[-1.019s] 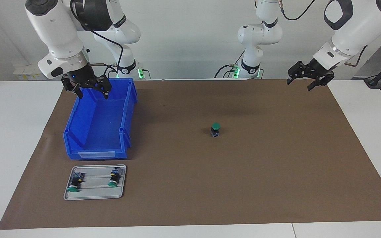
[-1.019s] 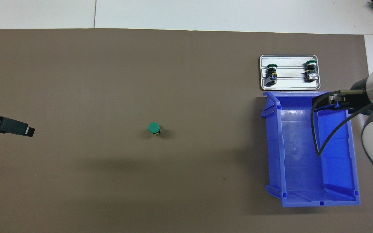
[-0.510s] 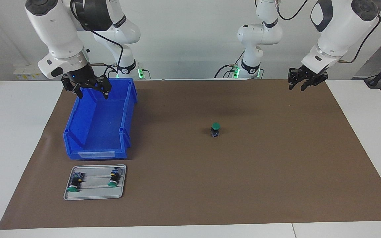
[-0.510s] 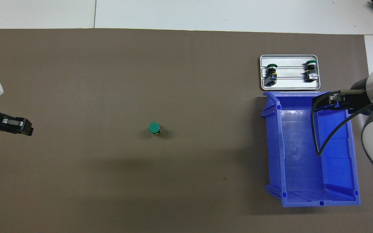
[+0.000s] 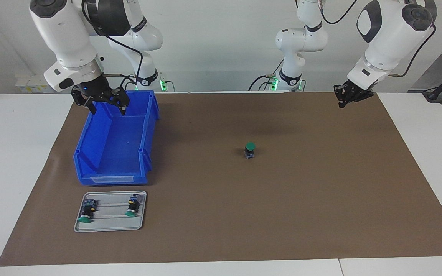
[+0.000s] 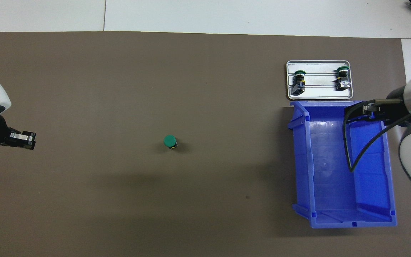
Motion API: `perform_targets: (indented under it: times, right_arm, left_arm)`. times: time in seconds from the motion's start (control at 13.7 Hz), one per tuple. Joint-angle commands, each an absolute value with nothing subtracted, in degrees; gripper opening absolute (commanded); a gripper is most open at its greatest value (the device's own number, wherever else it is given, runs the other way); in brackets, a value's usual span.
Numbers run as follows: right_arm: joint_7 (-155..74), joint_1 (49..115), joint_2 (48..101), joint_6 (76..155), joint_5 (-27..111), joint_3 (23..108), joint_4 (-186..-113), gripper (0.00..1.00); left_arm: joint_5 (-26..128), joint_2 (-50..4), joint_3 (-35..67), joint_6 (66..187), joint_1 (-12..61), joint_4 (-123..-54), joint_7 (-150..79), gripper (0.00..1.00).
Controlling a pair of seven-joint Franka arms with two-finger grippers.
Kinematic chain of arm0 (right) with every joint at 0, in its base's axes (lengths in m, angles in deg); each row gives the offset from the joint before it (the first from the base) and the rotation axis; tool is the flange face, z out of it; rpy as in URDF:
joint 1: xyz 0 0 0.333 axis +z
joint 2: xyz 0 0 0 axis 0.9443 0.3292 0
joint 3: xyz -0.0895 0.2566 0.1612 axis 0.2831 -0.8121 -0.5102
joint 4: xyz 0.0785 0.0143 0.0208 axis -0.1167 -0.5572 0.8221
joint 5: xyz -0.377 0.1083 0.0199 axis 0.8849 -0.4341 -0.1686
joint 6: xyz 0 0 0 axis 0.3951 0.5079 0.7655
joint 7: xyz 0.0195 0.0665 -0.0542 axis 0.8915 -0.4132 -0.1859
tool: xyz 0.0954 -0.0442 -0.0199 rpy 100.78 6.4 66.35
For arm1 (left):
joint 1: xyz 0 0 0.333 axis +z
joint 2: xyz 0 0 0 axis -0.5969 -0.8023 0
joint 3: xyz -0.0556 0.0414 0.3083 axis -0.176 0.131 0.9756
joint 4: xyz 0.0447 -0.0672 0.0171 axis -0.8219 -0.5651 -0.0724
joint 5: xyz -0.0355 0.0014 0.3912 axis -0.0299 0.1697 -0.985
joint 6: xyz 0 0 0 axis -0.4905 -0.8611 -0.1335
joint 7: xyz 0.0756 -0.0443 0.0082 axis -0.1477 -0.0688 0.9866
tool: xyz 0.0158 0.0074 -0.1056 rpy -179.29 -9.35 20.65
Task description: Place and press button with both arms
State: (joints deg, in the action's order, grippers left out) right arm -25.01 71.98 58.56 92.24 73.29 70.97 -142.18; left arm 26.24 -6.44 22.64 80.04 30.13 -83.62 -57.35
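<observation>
One button point(image 5: 249, 150) stands upright on the brown mat, green cap up, about midway between the arms; it also shows in the overhead view point(image 6: 170, 141). My left gripper point(image 5: 346, 99) hangs in the air over the mat at the left arm's end, well apart from the button; in the overhead view it point(image 6: 23, 139) shows at the mat's edge. My right gripper point(image 5: 108, 110) is open and empty above the end of the blue bin point(image 5: 90, 172) farthest from the robots. Two like buttons point(image 5: 86, 212) point(image 5: 132, 205) lie on a grey tray.
The blue bin point(image 6: 300, 171) sits at the right arm's end of the mat and looks empty. The grey tray point(image 5: 109, 227) point(image 6: 319, 93) lies just farther from the robots than the bin. A black cable point(image 6: 348, 150) hangs from the right wrist over the bin.
My left wrist has turned and its gripper has shifted slightly toward the middle of the table. The right arm, the button, the bin and the tray have not moved.
</observation>
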Motion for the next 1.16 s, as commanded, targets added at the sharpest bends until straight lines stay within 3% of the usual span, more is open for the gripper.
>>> perform_targets:
  times: [0.0, 0.66, 1.09]
  right_arm:
    - [-26.16, 70.52, 58.18, 92.36, 72.27, 70.82, -142.41, 1.00]
    - [-26.33, 71.22, 58.44, 91.56, 73.06, 70.64, -140.48, 1.00]
    - [-26.16, 71.22, 58.36, 91.74, 72.97, 70.55, -140.57, 1.00]
  left_arm:
    - [25.13, -3.97, 22.79, 83.19, 29.36, -86.83, -55.31, 0.00]
    - [25.57, -4.59, 22.70, 88.64, 23.48, -86.83, -46.09, 0.00]
    - [25.65, -6.69, 22.79, 94.26, 12.50, -89.91, -28.70, 0.00]
